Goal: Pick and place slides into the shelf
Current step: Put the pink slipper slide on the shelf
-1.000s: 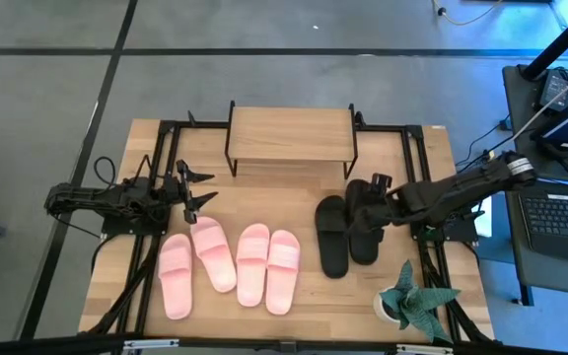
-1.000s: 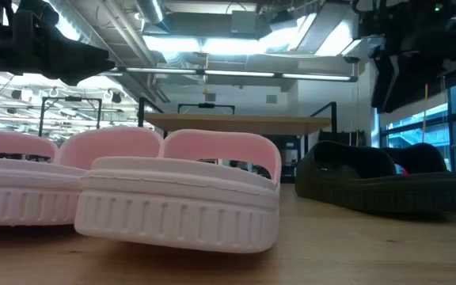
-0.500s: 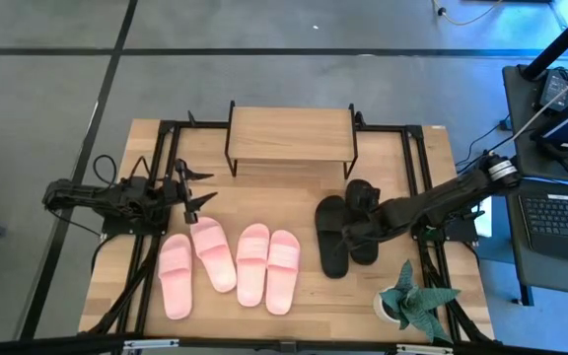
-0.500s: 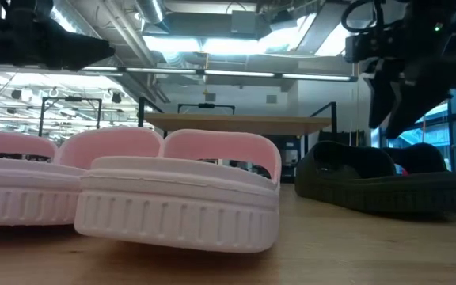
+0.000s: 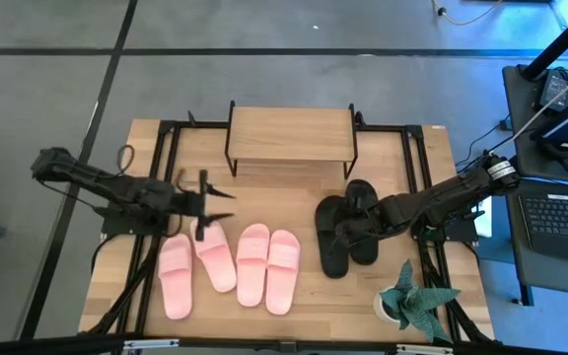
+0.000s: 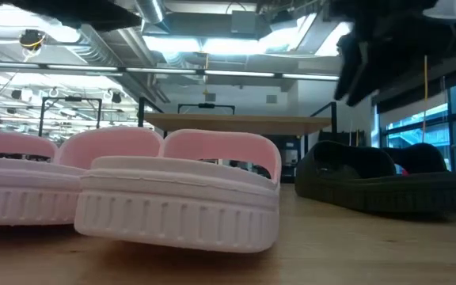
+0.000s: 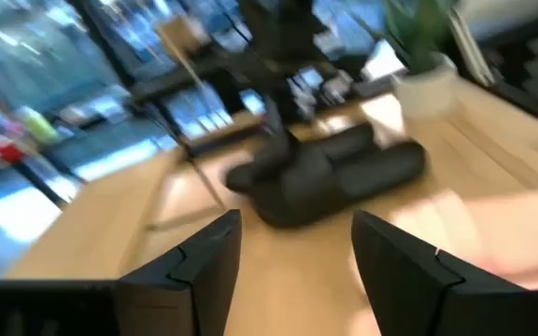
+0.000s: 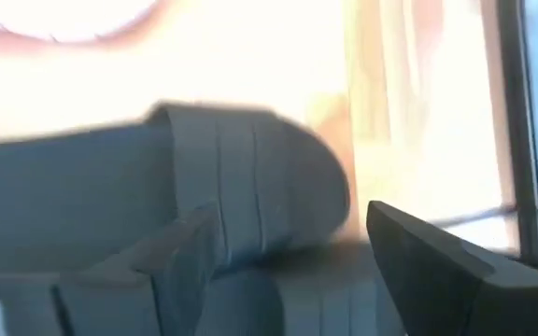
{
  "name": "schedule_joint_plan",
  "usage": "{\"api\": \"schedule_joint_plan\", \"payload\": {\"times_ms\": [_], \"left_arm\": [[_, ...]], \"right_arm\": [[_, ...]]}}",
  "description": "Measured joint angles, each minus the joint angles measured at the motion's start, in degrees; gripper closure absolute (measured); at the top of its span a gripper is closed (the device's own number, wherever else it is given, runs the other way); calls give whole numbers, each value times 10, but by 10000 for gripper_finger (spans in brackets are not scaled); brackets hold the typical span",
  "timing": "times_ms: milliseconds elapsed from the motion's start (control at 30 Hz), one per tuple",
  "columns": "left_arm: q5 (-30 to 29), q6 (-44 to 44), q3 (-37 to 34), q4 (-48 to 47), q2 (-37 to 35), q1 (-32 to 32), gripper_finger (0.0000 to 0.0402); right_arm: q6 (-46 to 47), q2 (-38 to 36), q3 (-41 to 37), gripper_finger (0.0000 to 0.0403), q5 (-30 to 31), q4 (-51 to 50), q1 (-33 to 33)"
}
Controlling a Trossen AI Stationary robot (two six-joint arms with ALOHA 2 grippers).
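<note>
Several light pink slides [image 5: 230, 264] lie soles down, side by side, on the table's near left; in the low view they fill the foreground [image 6: 180, 190]. Two black slides [image 5: 346, 232] lie to their right, also seen in the low view [image 6: 386, 178] and the left wrist view [image 7: 330, 177]. The shelf [image 5: 291, 138] stands at the far middle. My left gripper [image 5: 210, 205] hovers open just beyond the pink slides' far ends [image 7: 292, 261]. My right gripper [image 5: 348, 229] hangs open above the black slides, its fingers either side of a black strap [image 8: 250, 177], clear of it in the low view [image 6: 362, 63].
A potted plant [image 5: 412, 301] stands at the near right corner. A laptop [image 5: 560, 222] sits on a stand beyond the table's right edge. Black frame rails [image 5: 166, 158] run along both table sides. Bare wood lies between the shelf and the slides.
My left gripper has swung out toward the table's right and near edge and risen, ending over the pink slides' far ends. My right gripper has moved toward the near edge and a little left, across the black slides. No slide has moved.
</note>
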Motion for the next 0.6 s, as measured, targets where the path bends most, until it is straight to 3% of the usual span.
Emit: {"api": "schedule_joint_plan", "payload": {"times_ms": [267, 600], "left_arm": [[0, -84, 109, -84, 168, -65, 211], [-19, -96, 185, -144, 297, -116, 211]], "right_arm": [[-64, 0, 0, 130, -1, 79, 4], [-104, 0, -2, 130, -1, 89, 5]]}}
